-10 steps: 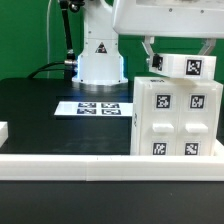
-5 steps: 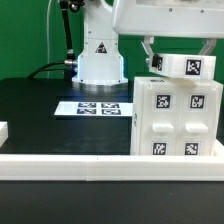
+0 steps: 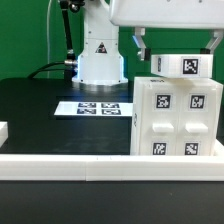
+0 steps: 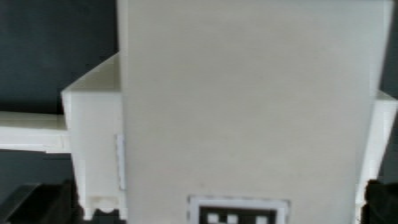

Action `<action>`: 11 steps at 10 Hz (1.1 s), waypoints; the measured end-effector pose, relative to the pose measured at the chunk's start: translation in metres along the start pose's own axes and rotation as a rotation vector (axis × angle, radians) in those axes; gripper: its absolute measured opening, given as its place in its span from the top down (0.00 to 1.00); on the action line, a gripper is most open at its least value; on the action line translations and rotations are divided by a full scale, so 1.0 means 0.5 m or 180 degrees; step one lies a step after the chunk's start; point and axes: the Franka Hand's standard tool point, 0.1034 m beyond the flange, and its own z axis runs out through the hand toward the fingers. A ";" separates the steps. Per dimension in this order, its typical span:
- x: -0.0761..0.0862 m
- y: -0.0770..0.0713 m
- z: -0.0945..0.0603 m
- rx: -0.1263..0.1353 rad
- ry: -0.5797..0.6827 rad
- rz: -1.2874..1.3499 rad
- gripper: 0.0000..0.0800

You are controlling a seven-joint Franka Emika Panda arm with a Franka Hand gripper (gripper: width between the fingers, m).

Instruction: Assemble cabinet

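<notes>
The white cabinet body (image 3: 175, 115) stands upright at the exterior view's right, with marker tags on its front. A white top panel (image 3: 185, 66) with a tag lies tilted on top of it. My gripper (image 3: 180, 48) hangs just above the panel, open, with one finger on each side and neither touching it. In the wrist view the top panel fills most of the frame. The tagged panel (image 4: 240, 212) sits between my dark fingertips (image 4: 39, 203) at the edges.
The marker board (image 3: 98, 107) lies flat on the black table in front of the robot base (image 3: 98, 55). A white rail (image 3: 70, 163) runs along the table's front edge. A small white part (image 3: 3, 130) shows at the exterior view's far left.
My gripper has opened wider and lifted a little off the top panel. The panel stays resting on the cabinet body.
</notes>
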 end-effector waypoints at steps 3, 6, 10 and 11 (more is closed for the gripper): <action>-0.007 0.000 0.012 -0.0007 -0.0065 0.0020 0.00; 0.003 -0.016 0.003 -0.0005 -0.0124 0.0048 0.21; 0.006 -0.014 0.003 -0.0007 -0.0118 0.0099 0.30; 0.006 -0.014 0.003 -0.0007 -0.0118 0.0098 0.30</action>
